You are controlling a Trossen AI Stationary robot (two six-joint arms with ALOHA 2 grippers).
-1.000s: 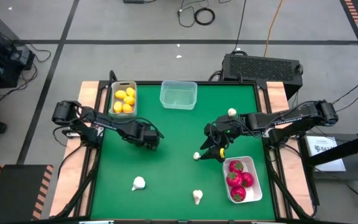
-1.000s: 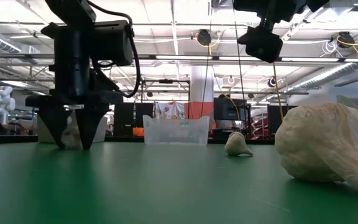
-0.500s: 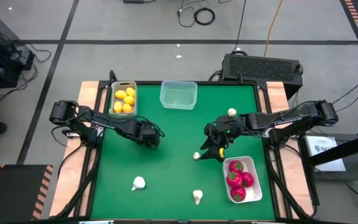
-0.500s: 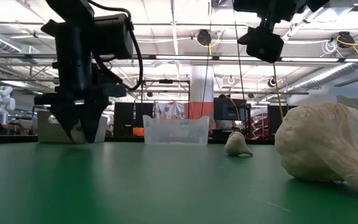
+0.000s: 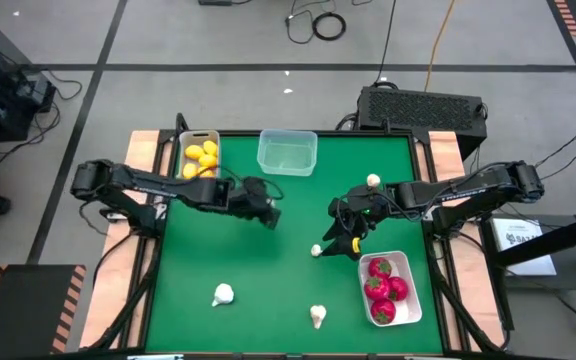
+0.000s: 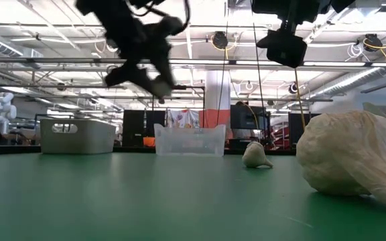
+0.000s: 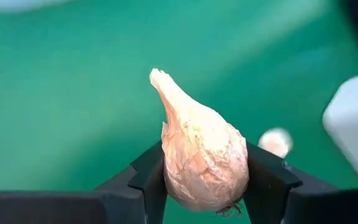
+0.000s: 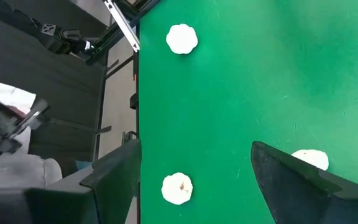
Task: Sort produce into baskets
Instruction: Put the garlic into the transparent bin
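My left gripper is shut on a white garlic bulb, high above the green table; it shows blurred in the low view. My right gripper is open and empty, just right of a garlic bulb that lies on the table. Other bulbs lie near the right arm and near the front edge. Lemons fill the grey bin. The clear tub stands beside it. Red fruits lie in the white tray. My left gripper pinches the bulb's wide round body between its two fingers. The bulb's pointed stem end sticks out forward past the fingertips. The bulb is lifted clear of the table.
A black box stands behind the table's far right corner. In the low view a large bulb lies close at the right and a small one farther off. Bare green mat lies in the table's middle.
My left gripper has risen from the table with the garlic bulb and gone toward the table's right and far edges, toward the clear tub, tipping as it went. The bulb is now lifted clear.
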